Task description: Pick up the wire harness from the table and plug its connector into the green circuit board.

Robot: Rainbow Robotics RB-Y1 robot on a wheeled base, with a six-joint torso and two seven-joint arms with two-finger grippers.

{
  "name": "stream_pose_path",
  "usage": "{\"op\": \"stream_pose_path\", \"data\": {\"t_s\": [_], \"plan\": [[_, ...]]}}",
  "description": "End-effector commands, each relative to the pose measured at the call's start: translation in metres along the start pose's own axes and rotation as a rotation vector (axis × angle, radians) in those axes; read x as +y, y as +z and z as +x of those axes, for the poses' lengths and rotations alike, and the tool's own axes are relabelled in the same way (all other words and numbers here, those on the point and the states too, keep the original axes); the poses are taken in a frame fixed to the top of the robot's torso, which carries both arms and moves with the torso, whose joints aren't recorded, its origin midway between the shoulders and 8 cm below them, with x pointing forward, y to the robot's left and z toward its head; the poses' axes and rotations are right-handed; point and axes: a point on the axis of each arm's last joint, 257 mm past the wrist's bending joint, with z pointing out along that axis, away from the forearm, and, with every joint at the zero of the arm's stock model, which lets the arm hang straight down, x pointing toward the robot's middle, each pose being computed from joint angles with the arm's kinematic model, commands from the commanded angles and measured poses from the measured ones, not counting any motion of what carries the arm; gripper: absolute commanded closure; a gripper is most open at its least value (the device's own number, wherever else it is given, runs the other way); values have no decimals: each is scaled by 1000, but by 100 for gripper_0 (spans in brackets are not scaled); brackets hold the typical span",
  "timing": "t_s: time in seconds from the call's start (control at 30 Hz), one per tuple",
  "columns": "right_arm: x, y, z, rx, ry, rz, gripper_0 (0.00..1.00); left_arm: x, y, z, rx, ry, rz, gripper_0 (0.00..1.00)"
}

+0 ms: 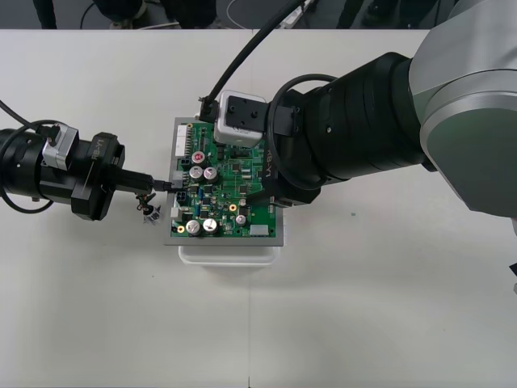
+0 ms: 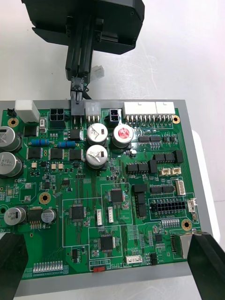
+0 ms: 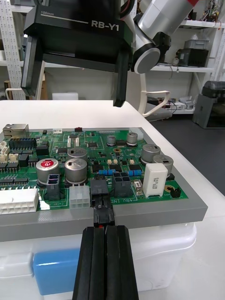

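**Inspector:** Left hand, status?

**Robot:** My left gripper is clamped on the black plug of the wire harness. The plug is pressed against a header at the green circuit board's left edge. I cannot tell whether it is seated. The loose wires hang beside that edge.

**Inspector:** Right hand?

**Robot:** My right gripper is spread wide, with its fingers above the board's opposite side.

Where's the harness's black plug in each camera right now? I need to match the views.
Front view: plug at the left gripper's tip, at the green circuit board's left edge.
Right wrist view: plug between the left gripper's fingers, at the board's edge.
Left wrist view: plug just past the shut fingers, against the board's edge.
Shared landmark: red-topped capacitor.
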Motion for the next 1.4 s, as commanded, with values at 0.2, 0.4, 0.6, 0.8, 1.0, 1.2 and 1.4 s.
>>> {"op": "stream_pose_path", "data": {"t_s": [0.2,0.4,0.6,0.8,1.0,1.2,1.4], "plan": [[1,-11,-16,-52,-62,10,0,4,16,-26,-53,102,58,100],[3,-11,-17,-56,-54,2,0,4,17,-27,-55,106,59,100],[4,-11,-17,-57,-51,-3,0,5,18,-28,-63,110,56,100],[3,-10,-16,-54,-53,2,0,5,18,-30,-70,105,53,100],[2,-11,-15,-52,-55,6,0,6,18,-31,-73,103,52,100],[2,-10,-14,-50,-54,7,0,6,18,-32,-74,102,52,100],[2,-10,-14,-50,-55,7,0,6,17,-31,-72,99,51,100]]}}
